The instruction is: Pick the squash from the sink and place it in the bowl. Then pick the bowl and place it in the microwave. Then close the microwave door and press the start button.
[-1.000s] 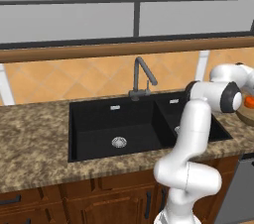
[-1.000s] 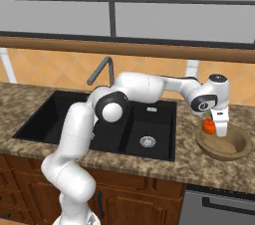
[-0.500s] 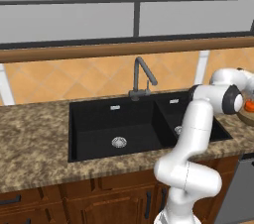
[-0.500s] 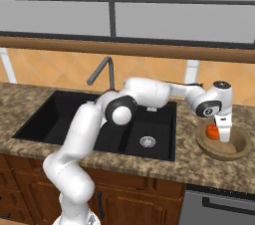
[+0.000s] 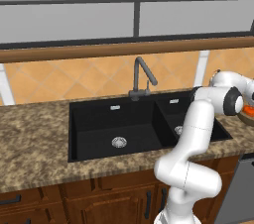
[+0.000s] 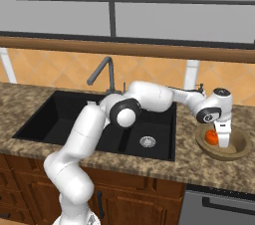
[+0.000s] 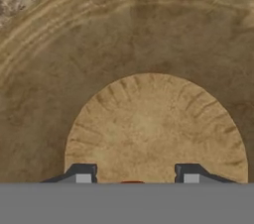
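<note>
Right base view: the gripper (image 6: pixel 222 144) hangs inside the bowl (image 6: pixel 240 148), which stands on the granite counter (image 6: pixel 189 162) just to the right of the sink (image 6: pixel 64 119). The squash (image 6: pixel 212 137) is within the bowl's rim, against the gripper's left side and apparently just above the bowl floor. Hand view: the two fingertips (image 7: pixel 82 173) stand apart over the ribbed centre of the bowl (image 7: pixel 129 44), with a sliver of the orange-red squash (image 7: pixel 131 182) between them at the lower edge; whether the pads press on it or have let go cannot be told from so thin a strip, so the grip is best read as a loose hold at the point of release.

Step in hand, by judgement: setting the squash down in the bowl. To do it well, the hand should go low enough for the squash to rest on the bowl floor before the jaws widen, so that it neither drops nor rolls toward the wall. The release should be centred, as now, and the withdrawal straight up, clear of the rim, so the bowl is not dragged toward the sink. The bowl's own pick-up for the microwave is not yet begun.
</note>
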